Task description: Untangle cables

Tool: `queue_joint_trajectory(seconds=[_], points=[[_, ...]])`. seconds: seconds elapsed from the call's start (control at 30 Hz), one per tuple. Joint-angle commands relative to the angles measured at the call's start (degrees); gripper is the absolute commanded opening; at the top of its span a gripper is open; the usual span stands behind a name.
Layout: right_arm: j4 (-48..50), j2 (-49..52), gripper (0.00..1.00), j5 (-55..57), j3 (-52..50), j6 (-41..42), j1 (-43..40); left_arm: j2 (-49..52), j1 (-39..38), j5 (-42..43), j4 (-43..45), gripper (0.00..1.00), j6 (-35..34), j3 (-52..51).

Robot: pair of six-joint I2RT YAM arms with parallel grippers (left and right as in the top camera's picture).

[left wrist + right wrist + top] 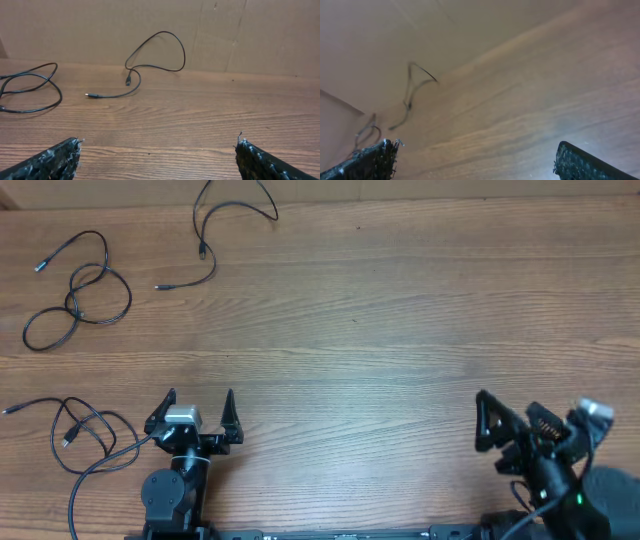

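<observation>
Overhead layout. Three cables lie on the table (400, 310), all in its left half and apart from one another. The first cable (74, 298) lies at the far left. The second cable (203, 248) lies to its right, at the far edge. The third cable (100, 417) lies at the near left, just left of the left gripper (200, 395). The right gripper (508, 408) stands at the near right, well apart from every cable.

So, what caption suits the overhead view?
Three black cables lie apart on the table; left hand and right hand wait open, empty.
</observation>
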Motion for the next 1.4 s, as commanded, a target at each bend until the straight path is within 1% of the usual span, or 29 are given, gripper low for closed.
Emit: queue_joint_trajectory(seconds=[0.0,0.17,0.23,0.43,0.53,0.8,0.93,1.1,1.37], points=[[2.2,-4.7,1.0,0.5,-3.0,0.0,0.3,-0.6,-0.4,0.2,0.2,1.0,1.5,-0.4],[12.0,-9.6,1.0,2.3,-11.1,0.0,0.3,-0.6,-0.4,0.2,0.2,0.99,1.5,-0.4],[14.9,-10.2,1.0,3.6,-14.4,0.0,0.3,-0.6,-0.4,0.2,0.2,0.99,1.5,-0.4],[27.8,-10.3,1.0,4.0,-23.6,0.0,0.3,-0.6,-0.4,0.2,0.2,1.0,1.5,-0.4],[29.9,-10.3,1.0,4.0,-25.3,0.0,0.3,-0.6,-0.4,0.2,0.2,1.0,1.5,-0.4],[29.6,-10.5,1.0,4.0,-25.8,0.0,0.2,-0.6,-0.4,0.2,0.2,1.0,1.5,-0.4],[30.3,-14.4,1.0,4.0,-28.9,0.0,-0.3,-0.6,-0.4,0.2,0.2,0.99,1.5,-0.4],[36.5,-15.2,1.0,3.9,-34.5,0.3,-1.9,-0.6,-0.4,0.2,0.2,1.0,1.5,-0.4],[39.1,-15.2,1.0,4.0,-37.7,0.2,-1.9,-0.6,-0.4,0.2,0.2,1.0,1.5,-0.4]])
